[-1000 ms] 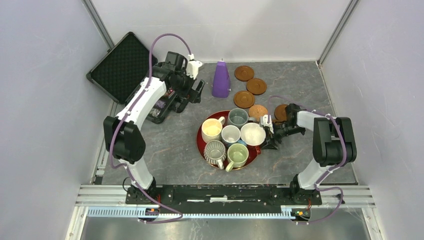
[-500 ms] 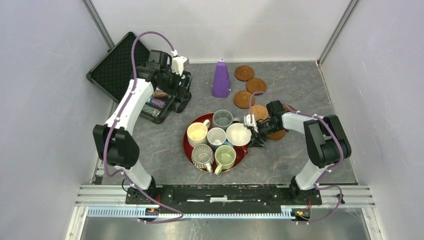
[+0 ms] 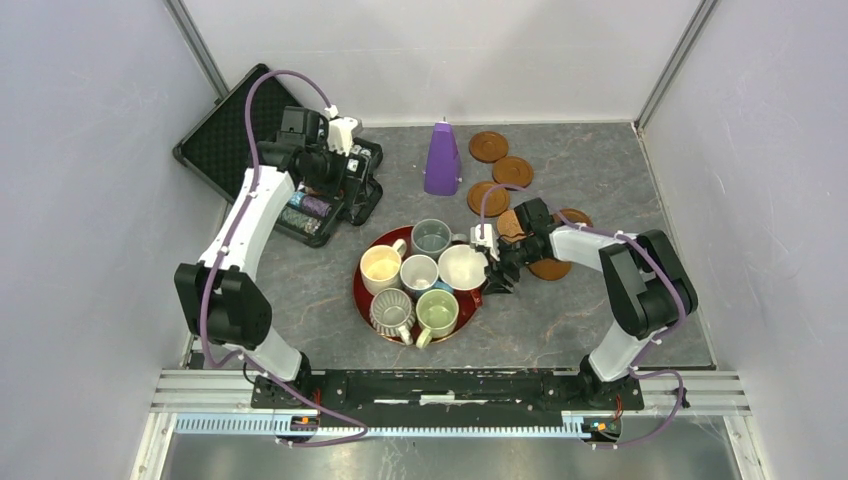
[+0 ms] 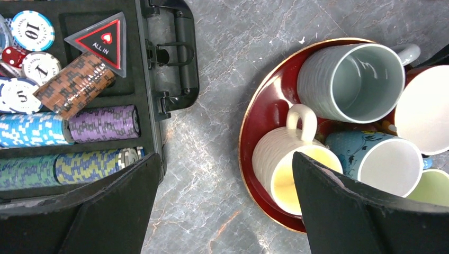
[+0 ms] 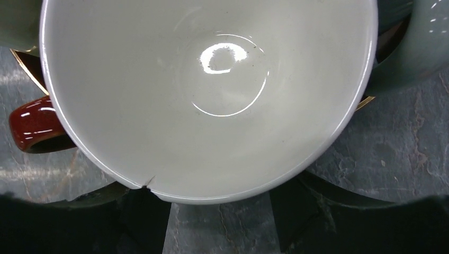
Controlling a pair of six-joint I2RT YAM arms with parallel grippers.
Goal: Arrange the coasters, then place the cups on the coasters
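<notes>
Six cups crowd a red tray (image 3: 360, 292): cream-yellow (image 3: 380, 265), grey-blue (image 3: 431, 237), blue-handled white (image 3: 417, 272), wide white (image 3: 462, 266), ribbed grey (image 3: 391, 310) and pale green (image 3: 436, 311). My right gripper (image 3: 495, 272) sits low at the tray's right edge. Its fingers (image 5: 143, 222) stand apart with bare table between them, tips hidden under the wide white cup (image 5: 212, 95). Several coasters lie at the back right: dark ones (image 3: 488, 146) (image 3: 512, 171) (image 3: 484, 197), a tan woven one (image 3: 512, 222), and two (image 3: 552, 268) (image 3: 578, 215) partly under the right arm. My left gripper (image 4: 225, 159) hangs open and empty between case and tray.
An open black case (image 4: 174, 79) holding poker chips (image 4: 103, 124) lies at the back left, its lid (image 3: 245, 125) leaning across the corner. A purple cone (image 3: 441, 160) stands behind the tray, left of the coasters. Walls close in on three sides.
The tray with all its cups has slid left, with my right gripper following against its right edge. My left arm has swung left toward the case.
</notes>
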